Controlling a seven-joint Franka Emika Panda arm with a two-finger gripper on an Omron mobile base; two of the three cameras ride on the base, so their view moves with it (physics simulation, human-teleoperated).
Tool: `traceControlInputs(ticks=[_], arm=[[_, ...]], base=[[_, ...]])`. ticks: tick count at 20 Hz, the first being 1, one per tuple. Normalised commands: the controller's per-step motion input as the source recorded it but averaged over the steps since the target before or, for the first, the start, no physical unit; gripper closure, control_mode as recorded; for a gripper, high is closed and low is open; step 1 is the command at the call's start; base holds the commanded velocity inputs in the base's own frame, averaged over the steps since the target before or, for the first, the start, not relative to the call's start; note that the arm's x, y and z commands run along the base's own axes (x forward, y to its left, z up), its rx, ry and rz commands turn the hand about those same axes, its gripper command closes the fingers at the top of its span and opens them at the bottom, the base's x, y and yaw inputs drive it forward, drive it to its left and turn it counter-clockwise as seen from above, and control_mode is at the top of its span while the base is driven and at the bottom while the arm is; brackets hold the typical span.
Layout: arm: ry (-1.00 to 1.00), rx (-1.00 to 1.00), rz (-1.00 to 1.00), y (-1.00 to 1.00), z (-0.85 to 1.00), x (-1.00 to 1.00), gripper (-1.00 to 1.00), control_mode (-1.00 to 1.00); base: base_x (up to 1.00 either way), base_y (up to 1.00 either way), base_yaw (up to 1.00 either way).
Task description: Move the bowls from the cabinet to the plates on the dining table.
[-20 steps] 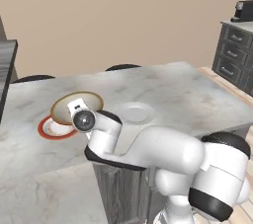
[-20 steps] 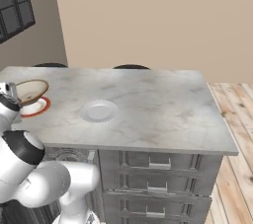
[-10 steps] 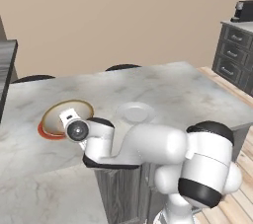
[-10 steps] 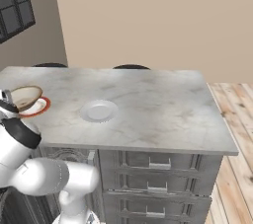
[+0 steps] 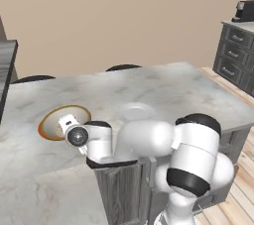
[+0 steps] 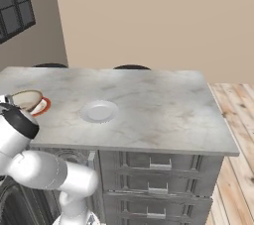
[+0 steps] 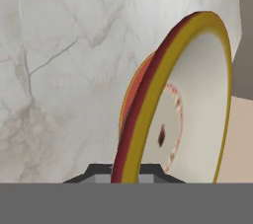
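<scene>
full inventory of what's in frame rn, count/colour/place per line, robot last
bowl: 1, tan with golden-brown rim, tilted over the red-rimmed plate at the table's left end, rim between the gripper's fingers
red-rimmed plate: 1, white and red, under the bowl
plain plate: 1, pale white-grey, mid table, bare
dining table: 1, white-grey marble top, dark grey drawer base
chairs: 2, dark, behind the table's far edge
drawer unit: 1, dark grey, far right
gripper: 1, shut on the bowl's rim
</scene>
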Motion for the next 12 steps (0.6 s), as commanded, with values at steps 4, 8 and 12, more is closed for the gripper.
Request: traceControlInputs(ticks=[4,8,12], arm=[[0.0,0.0,0.0,0.03,0.0,0.15,1.0,-1.0],[0.0,0.0,0.0,0.01,0.13,0.14,1.0,-1.0],[0.0,0.0,0.0,0.0,0.03,0.25,1.0,-1.0]], base=[[0.0,0.0,0.0],[0.0,0.0,0.0],[0.0,0.0,0.0]])
